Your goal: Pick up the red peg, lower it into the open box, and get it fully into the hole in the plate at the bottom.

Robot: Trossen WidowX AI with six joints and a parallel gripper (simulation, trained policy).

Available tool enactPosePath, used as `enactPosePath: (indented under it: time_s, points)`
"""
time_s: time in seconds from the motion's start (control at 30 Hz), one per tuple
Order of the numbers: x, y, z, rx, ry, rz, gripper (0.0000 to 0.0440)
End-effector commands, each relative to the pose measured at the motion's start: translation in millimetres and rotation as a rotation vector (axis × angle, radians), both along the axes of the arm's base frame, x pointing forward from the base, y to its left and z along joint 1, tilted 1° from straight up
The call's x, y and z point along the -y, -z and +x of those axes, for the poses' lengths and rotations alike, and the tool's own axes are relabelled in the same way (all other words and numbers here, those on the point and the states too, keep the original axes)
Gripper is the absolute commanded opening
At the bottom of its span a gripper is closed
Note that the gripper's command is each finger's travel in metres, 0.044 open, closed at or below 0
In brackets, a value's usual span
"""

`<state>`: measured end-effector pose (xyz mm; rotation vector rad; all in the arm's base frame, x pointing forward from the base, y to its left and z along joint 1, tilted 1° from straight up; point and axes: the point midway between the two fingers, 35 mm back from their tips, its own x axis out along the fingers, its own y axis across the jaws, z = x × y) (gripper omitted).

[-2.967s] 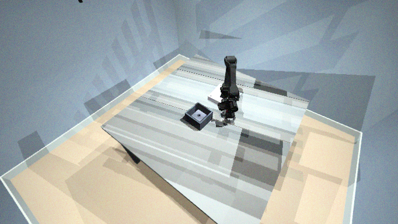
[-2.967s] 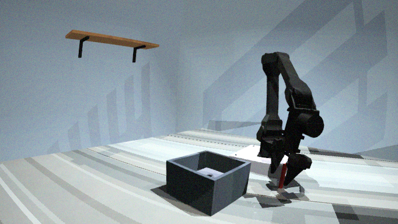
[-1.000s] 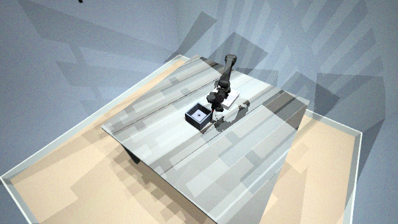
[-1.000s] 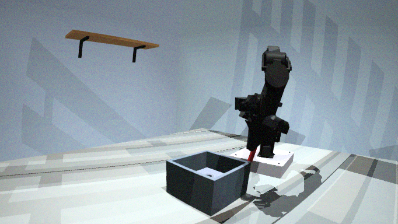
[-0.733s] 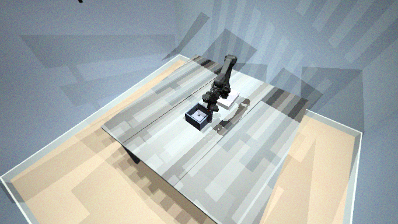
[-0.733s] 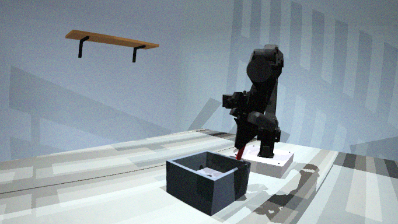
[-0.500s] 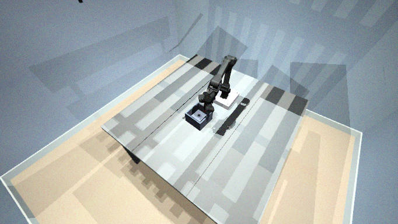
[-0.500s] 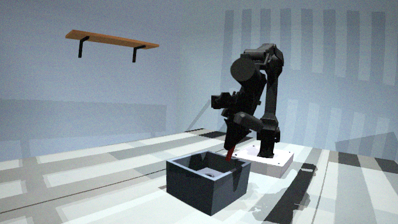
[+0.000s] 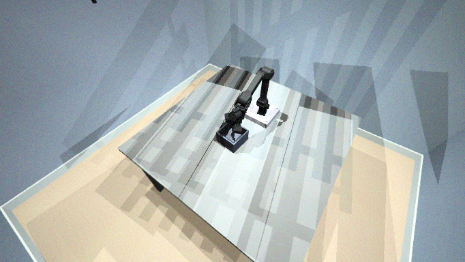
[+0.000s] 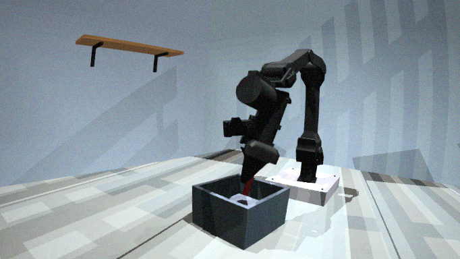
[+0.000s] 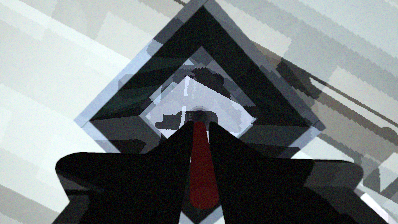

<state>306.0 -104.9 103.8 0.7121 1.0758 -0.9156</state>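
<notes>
Looking across pale, streaked table (image 9: 221, 191) (image 10: 101, 216) (image 11: 40, 60), with dark seams running past the box (image 9: 225, 141) (image 10: 219, 209) (image 11: 115, 87). Can see the box nearest in the exterior view, dark-walled, open at the top and set flat. Can make out a light plate (image 10: 236, 198) (image 11: 225, 107) at the bottom of the box, with a dark hole (image 10: 242, 202) in it. Can spot the red peg (image 10: 247, 187) (image 11: 202, 175) inside the box, tilted, with its lower part near the hole. Cannot tell whether touching the plate or just above it; not fully in the hole.

Can see the gripper (image 9: 234, 134) (image 10: 246, 179) (image 11: 201, 126) closed on the peg, pointing steeply down, fingertips within the box. Can follow the black arm (image 9: 252, 85) (image 10: 311, 111) up above the box, then back and down to a white base (image 9: 267, 123) (image 10: 324, 195) behind it.

Can see a wooden shelf (image 10: 131, 46) on two black brackets, high and well beyond the box, against a blue-grey wall (image 9: 85, 51) (image 10: 202, 20) crossed by angular shadows.
</notes>
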Motion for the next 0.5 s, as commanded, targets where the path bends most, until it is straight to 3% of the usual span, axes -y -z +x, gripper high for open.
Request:
enactPosePath:
  time_s: [0.0, 0.13, 0.3, 0.47]
  points:
    - [3.8, 10.4, 3.2, -0.015, -0.002, 0.014, 0.0002]
    - [7.5, 23.3, 5.2, -0.039, -0.008, 0.023, 0.0025]
    - [12.4, 35.0, 6.7, -0.073, -0.031, 0.026, 0.0136]
    - [18.6, 37.7, 14.0, -0.095, -0.052, 0.019, 0.0159]
